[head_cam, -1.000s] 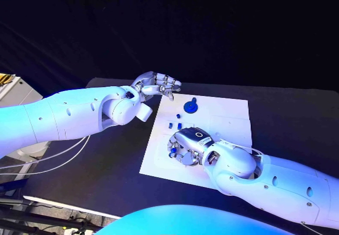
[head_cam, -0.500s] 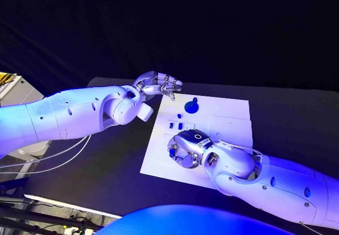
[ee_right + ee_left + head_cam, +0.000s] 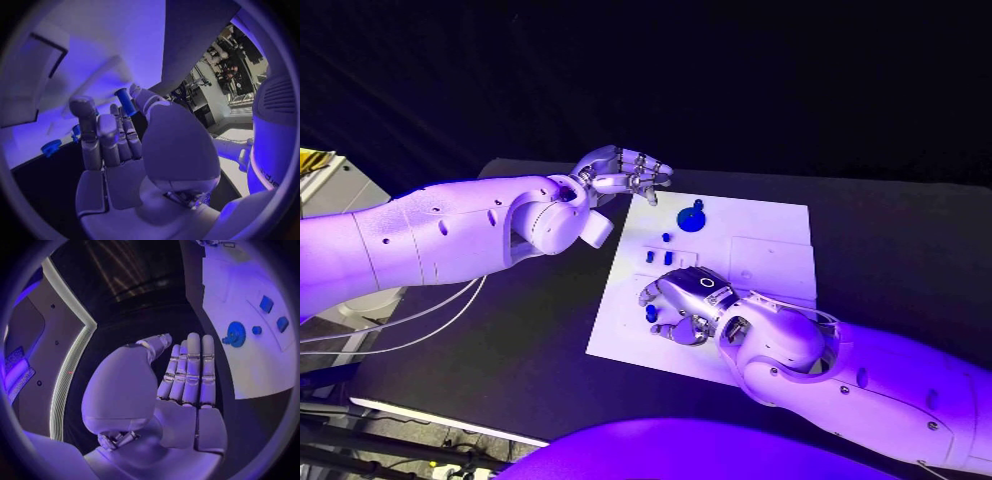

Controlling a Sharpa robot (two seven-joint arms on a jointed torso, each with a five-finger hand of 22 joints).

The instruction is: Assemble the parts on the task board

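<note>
board (image 3: 769,225): white plate, flat on desk | round blue knob (image 3: 689,215): upright near board's far edge | small blue blocks (image 3: 651,257): mid-board | blue peg (image 3: 125,101): between right hand's open fingers

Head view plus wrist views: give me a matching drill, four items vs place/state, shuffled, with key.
Items:
1. left hand
2. right hand
3. blue round part with a knob
4. task board

States:
A. white plate lying flat on the black table
B. is open around a small blue peg
C. holds nothing, at the board's far corner
D. sits on the board's far end

Pairs: 1-C, 2-B, 3-D, 4-A
</note>
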